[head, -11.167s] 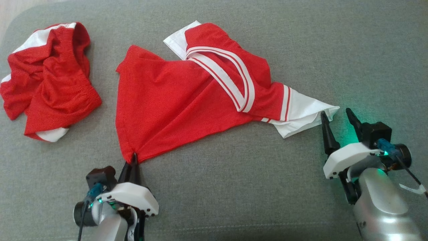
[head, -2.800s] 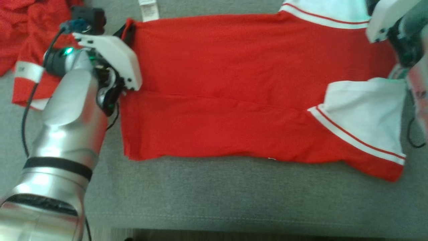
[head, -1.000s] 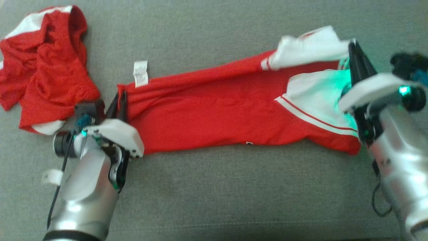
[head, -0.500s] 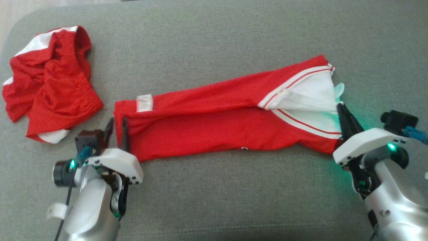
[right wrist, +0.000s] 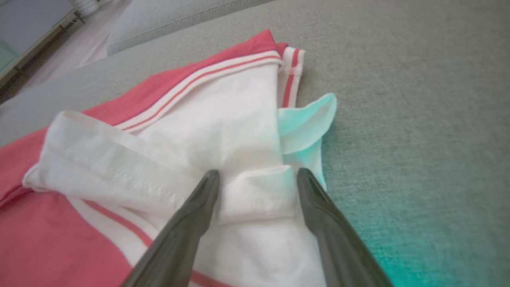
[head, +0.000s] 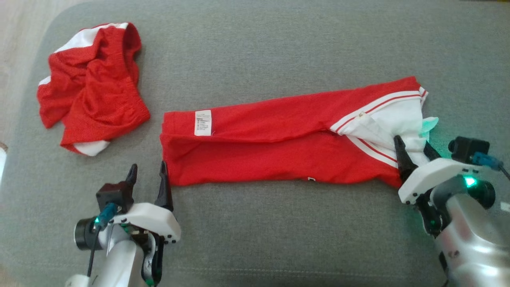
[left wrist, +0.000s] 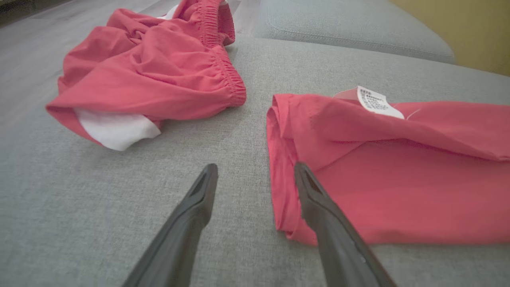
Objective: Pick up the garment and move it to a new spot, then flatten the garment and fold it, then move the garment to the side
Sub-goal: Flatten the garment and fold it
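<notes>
Garment (head: 279, 151): folded into a long red band across the middle of the grey sofa cushion (head: 279, 239), care label (head: 203, 122) face up near its left end.
Left end effector (head: 147, 166): fingers spread, grasping nothing, just beside the band's left hem.
Right end effector (head: 411, 142): fingers spread, empty, over the white sleeve (right wrist: 223, 131).
Second red garment (head: 93, 79): crumpled, far left.

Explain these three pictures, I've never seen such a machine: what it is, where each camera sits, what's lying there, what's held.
A wheeled, two-armed robot. The wide picture is from its head camera, looking down; the other two are from wrist cameras, looking along each gripper. On the grey cushion lie a red-and-white shirt folded into a long strip and crumpled red shorts. The left gripper stands open by the shirt's hem end, the right gripper open at its white end. Neither holds anything.
</notes>
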You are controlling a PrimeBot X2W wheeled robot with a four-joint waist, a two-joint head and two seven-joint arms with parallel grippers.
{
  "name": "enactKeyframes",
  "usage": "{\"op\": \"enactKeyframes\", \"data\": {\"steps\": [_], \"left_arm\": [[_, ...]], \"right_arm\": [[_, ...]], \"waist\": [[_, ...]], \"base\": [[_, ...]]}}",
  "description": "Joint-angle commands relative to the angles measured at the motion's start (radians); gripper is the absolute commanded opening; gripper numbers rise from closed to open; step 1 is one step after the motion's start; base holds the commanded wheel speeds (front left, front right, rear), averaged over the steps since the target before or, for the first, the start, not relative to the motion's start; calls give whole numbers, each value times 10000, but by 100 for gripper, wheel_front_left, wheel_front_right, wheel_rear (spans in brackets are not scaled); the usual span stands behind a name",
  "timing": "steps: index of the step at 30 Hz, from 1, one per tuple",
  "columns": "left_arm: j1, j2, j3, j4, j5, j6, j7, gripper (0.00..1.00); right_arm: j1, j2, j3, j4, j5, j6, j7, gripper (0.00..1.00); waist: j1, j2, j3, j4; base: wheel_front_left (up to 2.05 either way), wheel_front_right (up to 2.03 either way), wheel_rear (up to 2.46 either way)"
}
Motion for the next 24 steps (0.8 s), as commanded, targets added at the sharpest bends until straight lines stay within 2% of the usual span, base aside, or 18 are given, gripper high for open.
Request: {"op": "enactKeyframes", "data": {"steps": [1,3,4,5,6,7,8,12,19,24], "left_arm": [[-85,81,284,-370,13,-13,-122,100],[-14,75,194,-425,-114,-14,-122,100],[13,74,146,-444,-167,-5,-122,100],[35,73,106,-456,-203,8,-122,100],[48,72,70,-462,-227,21,-122,100],[58,71,40,-471,-241,36,-122,100],[70,71,16,-479,-253,53,-122,100],[113,70,-34,-513,-303,97,-122,100],[129,69,-216,-546,-472,129,-122,100],[61,69,-442,-483,-546,116,-122,100]], "right_arm": [[-203,158,201,147,-208,65,283,100],[-173,362,214,401,-252,65,492,100],[-148,444,256,485,-256,65,598,96],[-130,515,274,526,-216,65,646,84],[-106,564,338,563,-186,65,734,48],[-88,580,417,570,-173,65,778,18],[-71,597,473,567,-139,65,796,0],[-83,488,484,484,-16,65,538,0],[-449,-220,-359,330,44,65,-590,0],[-669,-347,-205,-612,361,65,-697,0]], "waist": [[0,0,-35,158],[0,0,-62,233],[0,0,-74,262],[0,0,-80,285],[0,0,-85,306],[0,0,-98,321],[0,0,-113,326],[0,0,-208,241],[0,0,-374,-97],[0,0,-421,-283]], "base": [[0,0,0],[0,0,0],[0,0,0],[0,0,0],[0,0,0],[0,0,0],[0,0,0],[0,0,0],[0,0,0],[0,0,0]]}}
